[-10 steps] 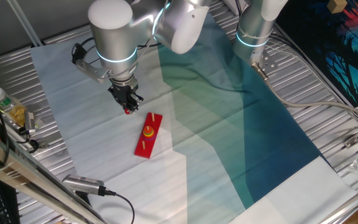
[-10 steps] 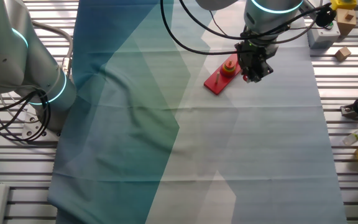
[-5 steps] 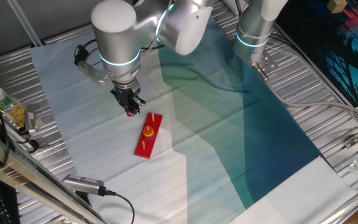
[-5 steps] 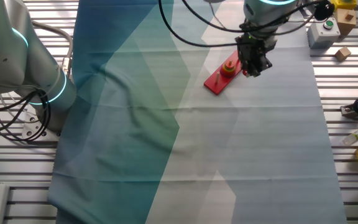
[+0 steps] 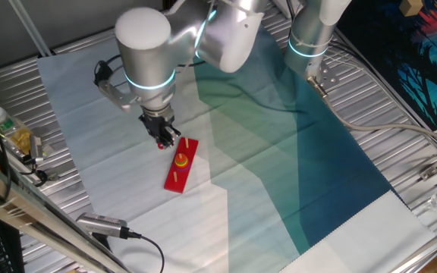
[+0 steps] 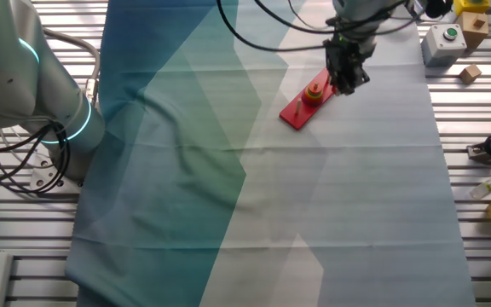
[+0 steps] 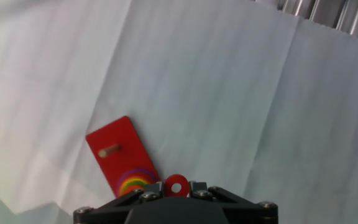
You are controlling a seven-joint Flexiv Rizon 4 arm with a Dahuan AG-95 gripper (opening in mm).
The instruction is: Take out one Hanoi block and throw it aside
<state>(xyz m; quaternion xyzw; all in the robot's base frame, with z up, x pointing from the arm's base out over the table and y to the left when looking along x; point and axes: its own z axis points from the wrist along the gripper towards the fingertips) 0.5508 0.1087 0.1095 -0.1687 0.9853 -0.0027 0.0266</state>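
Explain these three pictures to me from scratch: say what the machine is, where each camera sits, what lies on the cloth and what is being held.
The machine is a grey robot arm with a two-finger tool at its end. Two pictures come from fixed cameras looking down at the table from different sides; the third comes from a camera on the hand, looking along the fingers, so the dark shape at its bottom edge is the tool itself.

A white and blue-green cloth covers the table. On it lies a red board with yellow pegs; coloured rings are stacked on one peg.

The tool is shut on a small red disc with a hole, the Hanoi block, right beside one end of the board. In the other fixed view the tool hangs next to the ring stack.
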